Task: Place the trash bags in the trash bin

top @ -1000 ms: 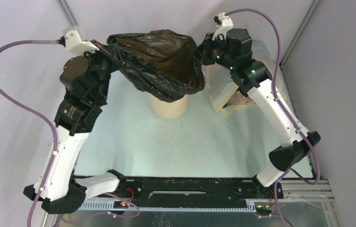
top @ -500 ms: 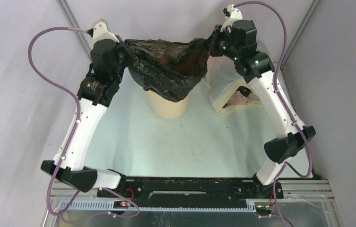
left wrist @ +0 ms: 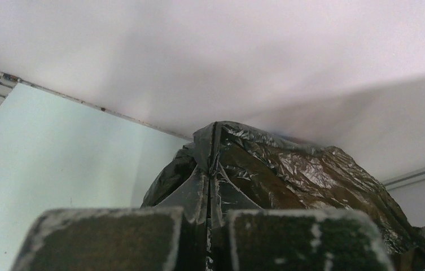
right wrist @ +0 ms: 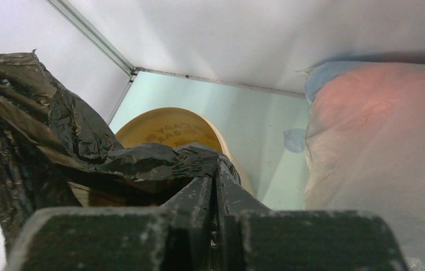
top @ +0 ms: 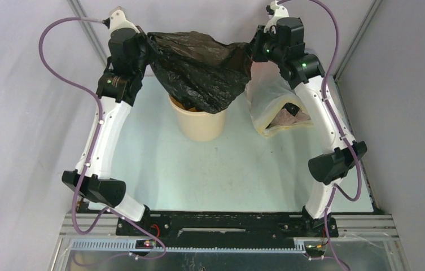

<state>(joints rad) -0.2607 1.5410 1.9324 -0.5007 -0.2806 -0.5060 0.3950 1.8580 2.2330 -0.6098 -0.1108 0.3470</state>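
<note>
The black trash bag (top: 201, 63) hangs stretched between my two grippers above the tan trash bin (top: 201, 125), its lower end hanging over the bin's near rim. My left gripper (top: 149, 49) is shut on the bag's left edge; the bag (left wrist: 289, 175) shows in the lower middle and right of the left wrist view past the closed gripper (left wrist: 209, 169). My right gripper (top: 252, 51) is shut on the bag's right edge. In the right wrist view the closed gripper (right wrist: 215, 169) pinches the bag (right wrist: 40, 130) in front of the bin (right wrist: 170, 129).
A large translucent whitish bag with pinkish contents (top: 277, 107) leans right of the bin, under my right arm; it fills the right side of the right wrist view (right wrist: 379, 158). The enclosure walls and frame posts stand close behind both grippers.
Both grippers have moved back with the bag. The bag's lower end has drawn partly back from the bin's mouth, and the bin's near rim shows more.
</note>
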